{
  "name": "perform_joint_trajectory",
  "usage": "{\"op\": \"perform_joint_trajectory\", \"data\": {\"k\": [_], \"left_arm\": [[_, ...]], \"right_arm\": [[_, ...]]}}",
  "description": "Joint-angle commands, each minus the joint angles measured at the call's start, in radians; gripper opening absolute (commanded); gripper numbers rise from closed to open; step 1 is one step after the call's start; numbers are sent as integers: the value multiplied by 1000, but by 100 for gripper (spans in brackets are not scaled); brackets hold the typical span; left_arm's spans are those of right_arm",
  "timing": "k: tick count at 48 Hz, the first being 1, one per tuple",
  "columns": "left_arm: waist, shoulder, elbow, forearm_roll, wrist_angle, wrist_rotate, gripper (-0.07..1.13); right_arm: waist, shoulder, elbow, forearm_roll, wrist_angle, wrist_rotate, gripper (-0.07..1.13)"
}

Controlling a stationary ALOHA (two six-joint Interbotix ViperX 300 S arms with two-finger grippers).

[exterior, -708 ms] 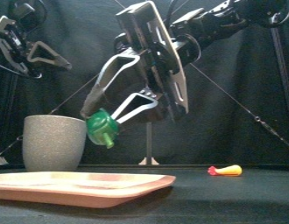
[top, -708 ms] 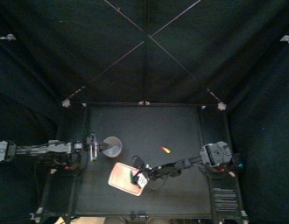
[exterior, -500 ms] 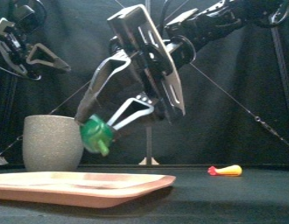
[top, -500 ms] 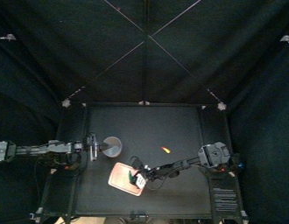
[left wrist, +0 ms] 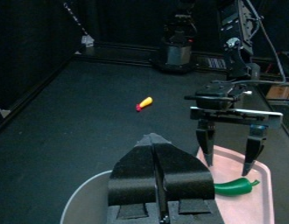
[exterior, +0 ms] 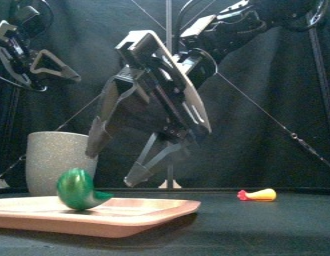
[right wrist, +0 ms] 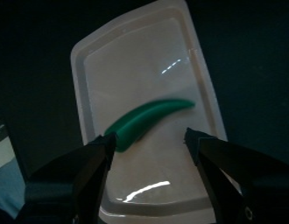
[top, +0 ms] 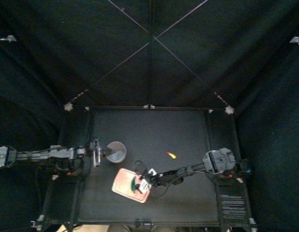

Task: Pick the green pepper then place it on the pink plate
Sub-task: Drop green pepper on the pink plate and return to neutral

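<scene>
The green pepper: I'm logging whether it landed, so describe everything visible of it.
The green pepper is a slim, curved, glossy toy, plastic by its look, tapering to one end. It lies on the pink plate, toward its left end in the front view. Only the plate touches it: the right gripper hangs open just above, clear of it.

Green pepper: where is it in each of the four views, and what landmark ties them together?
Top view: pepper on the tray, lower middle of the picture.
Front view: lower left, lying on the tray.
Left wrist view: on the tray, just by the right gripper.
Right wrist view: on the tray, just ahead of the open jaws.
Shared landmark: the pink tray under it.
</scene>
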Motion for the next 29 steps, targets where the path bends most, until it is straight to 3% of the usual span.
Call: {"op": "perform_joint_trajectory", "data": {"k": [1, 7, 22, 29], "left_arm": [[3, 2, -14, 2, -5, 2, 6], [5, 2, -14, 3, -5, 2, 6], [6, 2, -26, 15, -20, 3, 5], [6, 0, -28, 40, -41, 3, 5]], "right_arm": [[2, -92, -20, -48, 48, -2, 96], [2, -153, -21, -161, 127, -2, 96], [40, -331, 72, -603, 195, 11, 96], [43, -417, 147, -660, 207, 6, 96]]}}
